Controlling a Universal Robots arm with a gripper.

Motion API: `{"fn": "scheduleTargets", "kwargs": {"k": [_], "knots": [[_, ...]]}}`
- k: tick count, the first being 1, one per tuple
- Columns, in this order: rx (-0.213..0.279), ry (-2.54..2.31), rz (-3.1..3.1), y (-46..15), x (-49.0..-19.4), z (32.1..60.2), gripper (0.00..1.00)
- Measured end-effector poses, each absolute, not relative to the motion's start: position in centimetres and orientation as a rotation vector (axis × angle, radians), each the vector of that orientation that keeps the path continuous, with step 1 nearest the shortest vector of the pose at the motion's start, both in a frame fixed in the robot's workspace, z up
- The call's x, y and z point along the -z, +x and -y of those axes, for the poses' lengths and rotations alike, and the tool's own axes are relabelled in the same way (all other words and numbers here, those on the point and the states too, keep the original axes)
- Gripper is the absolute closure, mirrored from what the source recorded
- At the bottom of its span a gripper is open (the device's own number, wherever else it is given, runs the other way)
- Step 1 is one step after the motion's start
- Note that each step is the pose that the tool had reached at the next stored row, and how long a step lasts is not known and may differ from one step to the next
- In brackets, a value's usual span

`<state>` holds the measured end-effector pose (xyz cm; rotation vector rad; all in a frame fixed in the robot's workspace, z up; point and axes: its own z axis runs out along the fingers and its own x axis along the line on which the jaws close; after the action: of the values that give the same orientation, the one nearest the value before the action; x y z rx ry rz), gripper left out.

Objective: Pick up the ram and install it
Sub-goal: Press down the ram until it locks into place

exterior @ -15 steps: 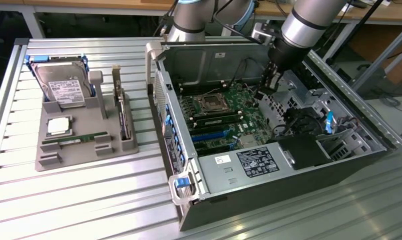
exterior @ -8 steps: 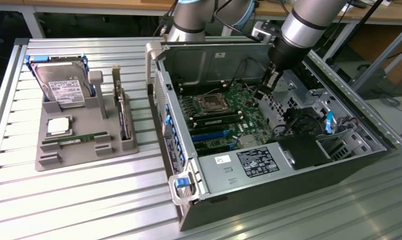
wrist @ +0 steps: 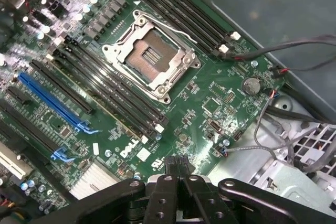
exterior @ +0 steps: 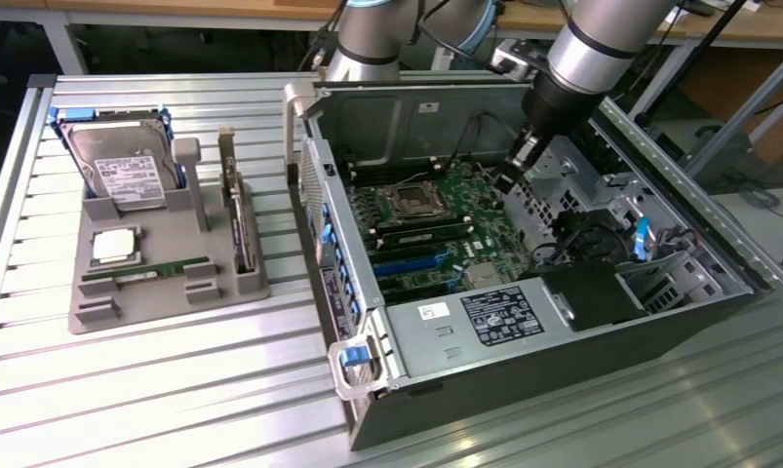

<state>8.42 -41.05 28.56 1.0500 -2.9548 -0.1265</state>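
Ram [exterior: 146, 271] is lying in the grey tray [exterior: 170, 302] on the bench [exterior: 131, 390], well apart from the hand [exterior: 527, 156], at the exterior view's left. Hand [wrist: 181, 179] is hanging closed and empty over the motherboard [wrist: 210, 108] inside the open case [exterior: 522, 341], touching nothing. Judging: pickup step not yet begun. Grasping is going to call for opened fingers placed over the stick in its tray.

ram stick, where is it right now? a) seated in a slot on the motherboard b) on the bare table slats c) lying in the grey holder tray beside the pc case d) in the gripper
c: the ram stick lies in the grey holder tray on the exterior view's left of the pc case, while the gripper is over the motherboard with nothing in it.
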Motion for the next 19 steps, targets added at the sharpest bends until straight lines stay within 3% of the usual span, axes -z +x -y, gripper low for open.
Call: {"fn": "scheduleTargets", "kwargs": {"k": [19], "knots": [[0.123, 0.124, 3.158, 8.42, -28.56, 41.05, 0.90]]}}
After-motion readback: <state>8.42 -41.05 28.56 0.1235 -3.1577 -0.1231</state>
